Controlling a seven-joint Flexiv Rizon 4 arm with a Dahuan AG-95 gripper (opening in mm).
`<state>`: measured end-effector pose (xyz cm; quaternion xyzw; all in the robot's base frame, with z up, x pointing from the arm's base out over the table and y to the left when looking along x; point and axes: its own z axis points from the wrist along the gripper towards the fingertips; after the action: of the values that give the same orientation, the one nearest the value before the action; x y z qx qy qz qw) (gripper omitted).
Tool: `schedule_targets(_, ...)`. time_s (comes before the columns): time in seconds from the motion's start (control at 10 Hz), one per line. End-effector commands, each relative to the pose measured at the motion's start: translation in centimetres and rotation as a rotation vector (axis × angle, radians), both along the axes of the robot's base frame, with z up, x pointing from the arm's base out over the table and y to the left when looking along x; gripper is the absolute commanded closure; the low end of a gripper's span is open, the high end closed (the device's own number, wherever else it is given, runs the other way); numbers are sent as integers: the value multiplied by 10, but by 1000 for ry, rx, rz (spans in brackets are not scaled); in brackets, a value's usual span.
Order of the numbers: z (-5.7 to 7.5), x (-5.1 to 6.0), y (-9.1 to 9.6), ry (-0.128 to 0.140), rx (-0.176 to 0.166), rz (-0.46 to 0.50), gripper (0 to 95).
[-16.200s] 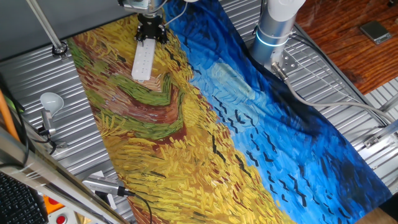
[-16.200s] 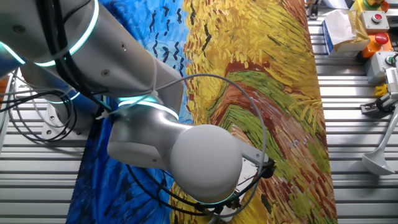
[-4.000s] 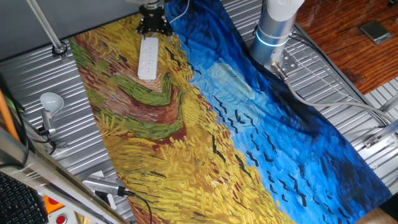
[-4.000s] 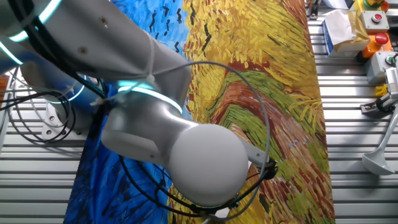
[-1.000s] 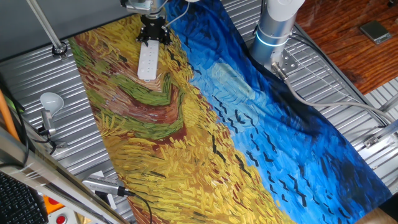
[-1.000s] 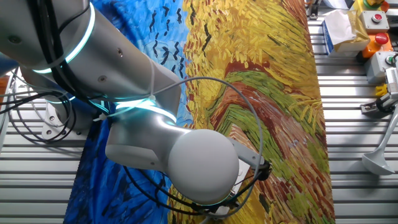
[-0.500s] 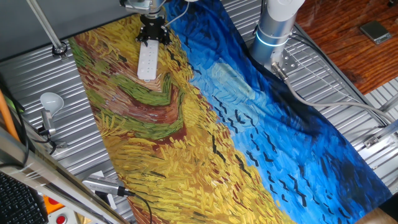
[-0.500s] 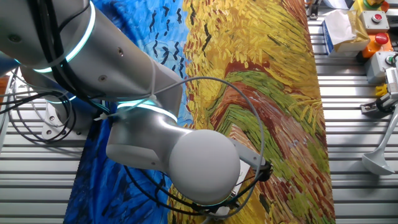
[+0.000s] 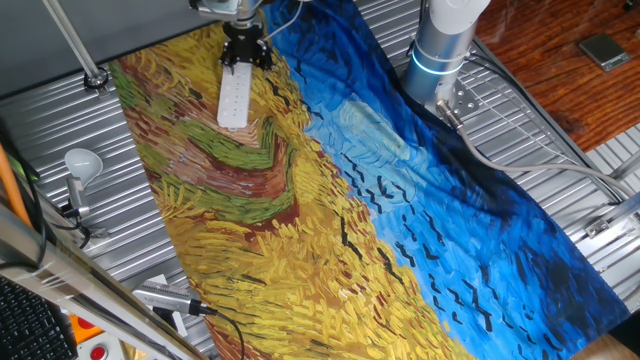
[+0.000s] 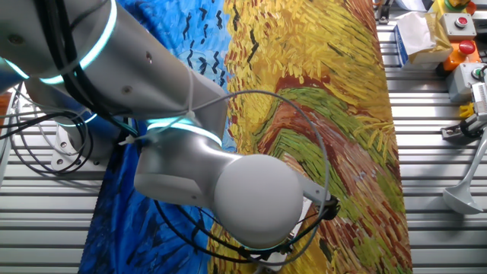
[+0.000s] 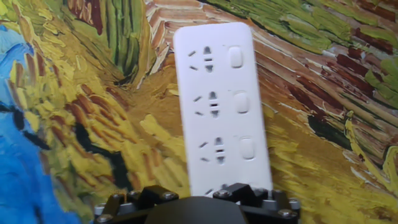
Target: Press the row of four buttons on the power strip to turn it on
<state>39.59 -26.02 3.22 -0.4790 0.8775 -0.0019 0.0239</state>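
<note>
- looking at the power strip (image 9: 233, 98): lies flat on the painted cloth (image 9: 300, 210), up at the yellow end, with its long axis running straight away from the gripper (image 9: 245, 50). why laid like that?
- probably to bring the row of four buttons (image 11: 242, 102) into one line for the tool to step along. in the hand view, runs down the right edge of the top face, one button beside each socket. shows three of them only; hides the fourth under the black gripper body at the bottom edge.
- and the gripper, why there?
- hangs over the end of the strip nearest the cloth's far edge, pointing down. seems set for the hidden end button, or just off it. cannot tell contact from any view.
- open or closed?
- cannot tell. keeps the fingertips out of sight in the hand view, reads as a dark lump in one fixed view, and sits wholly behind the grey arm (image 10: 228, 190) in the other.
- anything to mind about the press?
- small rounded switches close to the sockets, so calls for a tip landing square on a button, not on plain plastic. light bar on soft cloth with nothing pinning it: could skid or tilt under an off-centre push.
- anything else nearby?
- only a white ladle, off the cloth on the metal table (image 9: 60, 110), well apart and no part of this.
</note>
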Motion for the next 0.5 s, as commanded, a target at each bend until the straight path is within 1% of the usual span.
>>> schedule_targets(0.1, 4, 0, 0, 1, 2, 1, 0)
schedule_targets(0.5, 4, -1, 0, 1, 5, -3, 0)
